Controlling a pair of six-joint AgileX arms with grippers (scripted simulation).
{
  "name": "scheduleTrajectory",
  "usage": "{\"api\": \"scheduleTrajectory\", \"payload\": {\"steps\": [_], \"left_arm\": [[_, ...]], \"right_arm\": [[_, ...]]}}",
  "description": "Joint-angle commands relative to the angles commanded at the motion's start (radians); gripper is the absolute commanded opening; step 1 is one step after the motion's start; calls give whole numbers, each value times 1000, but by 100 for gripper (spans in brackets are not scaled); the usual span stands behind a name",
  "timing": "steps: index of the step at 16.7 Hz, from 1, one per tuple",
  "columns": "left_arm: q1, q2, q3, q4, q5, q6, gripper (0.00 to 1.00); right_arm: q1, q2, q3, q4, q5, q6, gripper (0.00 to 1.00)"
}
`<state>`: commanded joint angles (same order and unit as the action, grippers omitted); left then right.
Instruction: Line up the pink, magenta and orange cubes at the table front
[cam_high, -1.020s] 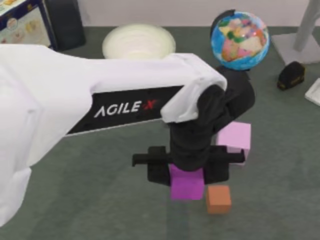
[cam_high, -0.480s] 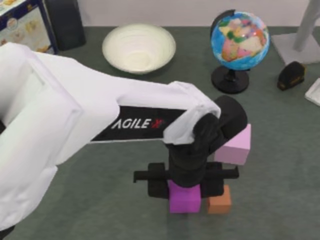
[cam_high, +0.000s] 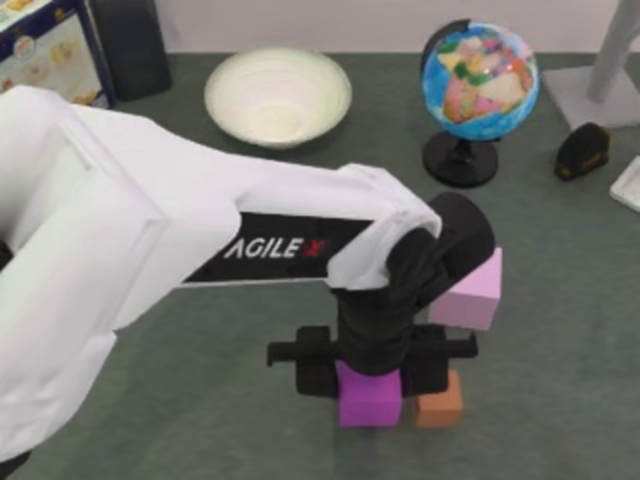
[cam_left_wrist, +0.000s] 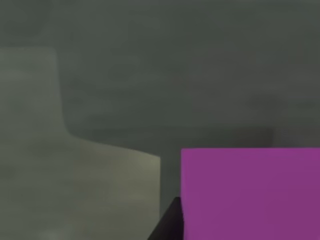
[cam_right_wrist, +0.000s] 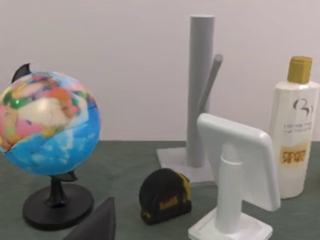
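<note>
Magenta cube (cam_high: 369, 398) sits at the near edge of the table (cam_high: 200, 400), gripped by the left gripper (cam_high: 372, 372) that hangs straight over it. Orange cube (cam_high: 440, 405) lies just to its right (a slim gap shows between them), and the pink cube (cam_high: 470, 292) rests farther back on the right, partly hidden by the arm. A bowl (cam_high: 278, 96) and a globe (cam_high: 478, 80) stand at the far side; the right gripper's state I cannot tell

A dark green-grey table (cam_high: 200, 400) carries a cream bowl (cam_high: 278, 95) and globe (cam_high: 478, 85) across the frame's upper part, a black tape measure (cam_high: 583, 150) at upper right, and magenta cube (cam_high: 369, 398), orange cube (cam_high: 439, 405) and pink cube (cam_high: 470, 295) lower centre.
</note>
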<state>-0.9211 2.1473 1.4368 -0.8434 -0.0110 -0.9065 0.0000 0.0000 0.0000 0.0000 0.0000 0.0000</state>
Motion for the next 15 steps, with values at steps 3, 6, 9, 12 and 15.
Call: {"api": "scheduleTrajectory", "payload": {"steps": [3,6,9,12,15], "left_arm": [[0,0,0,0,0,0,75],[0,0,0,0,0,0,98],[0,0,0,0,0,0,100],[0,0,0,0,0,0,100],[1,-1,0,0,0,0,100]], "right_arm": [[0,0,0,0,0,0,100],[0,0,0,0,0,0,100],[0,0,0,0,0,0,100],[0,0,0,0,0,0,100],[0,0,0,0,0,0,100]]}}
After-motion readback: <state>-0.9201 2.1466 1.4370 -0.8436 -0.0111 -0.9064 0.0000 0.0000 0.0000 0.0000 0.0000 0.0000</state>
